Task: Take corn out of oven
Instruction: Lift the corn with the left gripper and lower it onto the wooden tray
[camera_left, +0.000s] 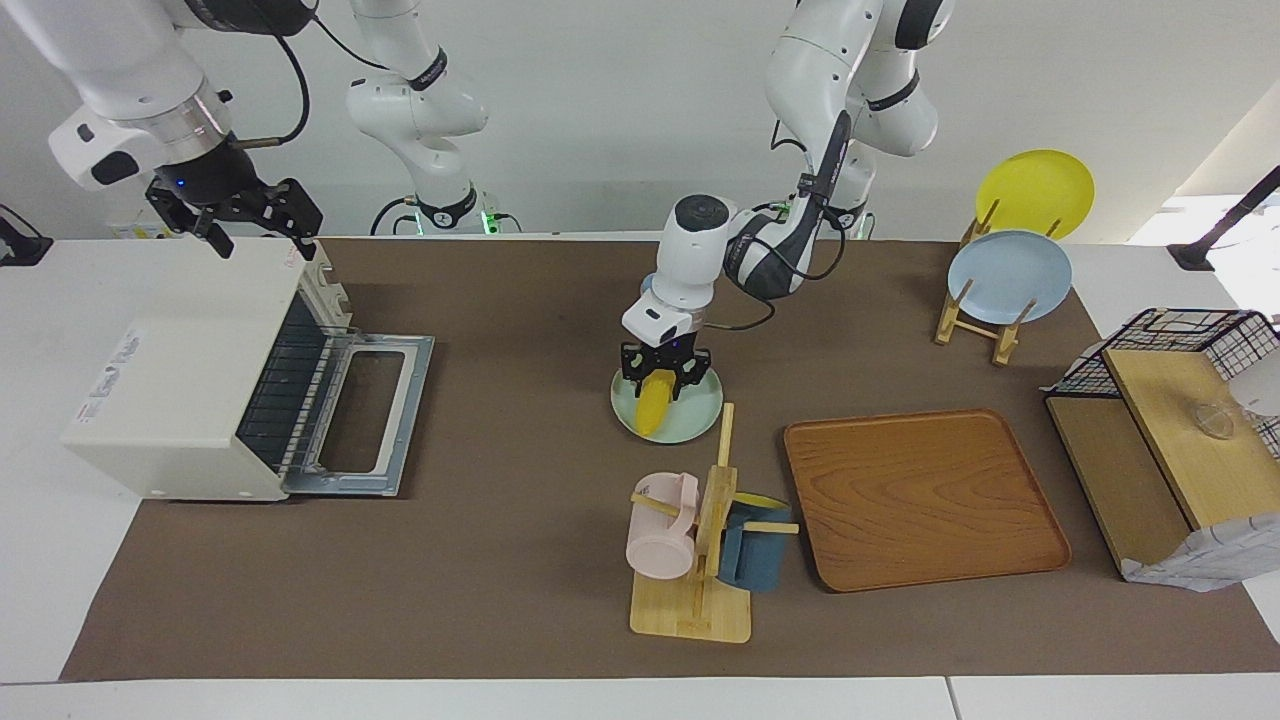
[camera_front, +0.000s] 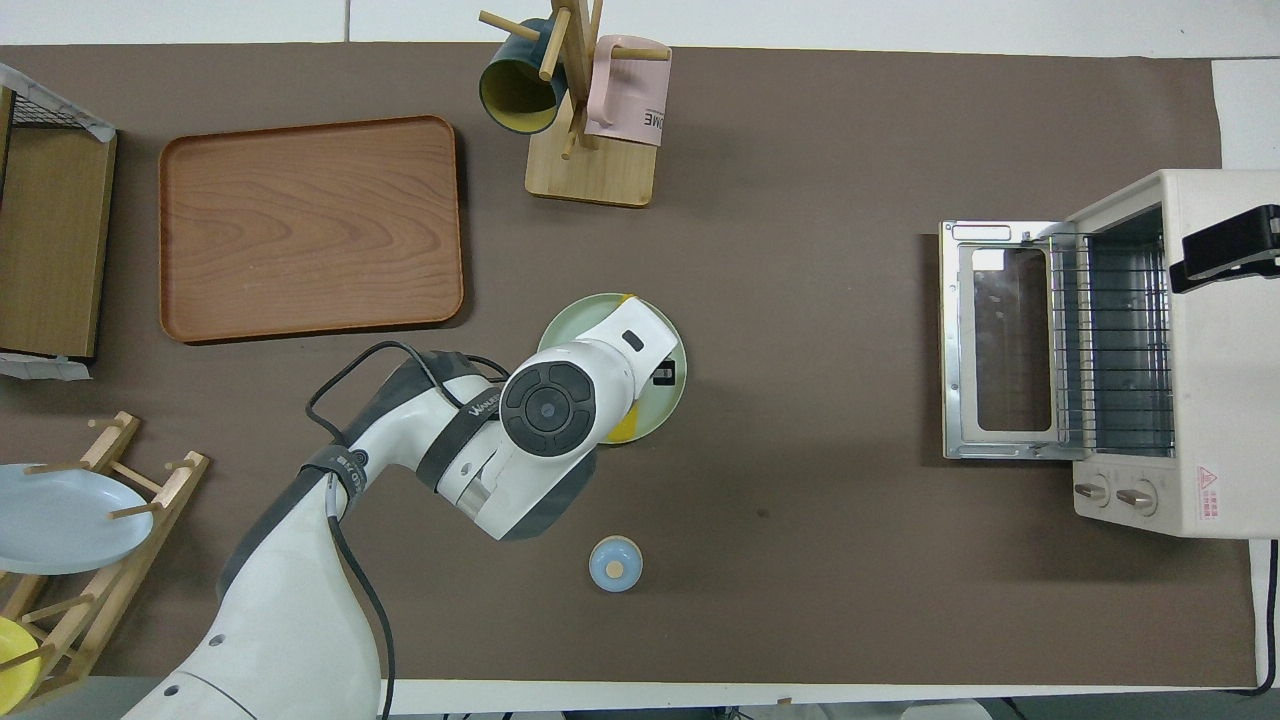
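The left gripper (camera_left: 662, 381) grips the corn (camera_left: 652, 405) over the green plate (camera_left: 700, 415) mid-worktop; the right gripper (camera_left: 252, 222), released, hovers above the oven (camera_left: 190, 370) at the right arm's edge.

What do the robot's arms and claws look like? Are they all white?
Mostly white. Both arms are chunky, rounded white tubes with dark grey bands at the joints. Thin black cables loop along them. The left gripper and right gripper are black two-finger claws. The left arm's wrist has a round dark cap, and a small blue light glows above the right gripper.
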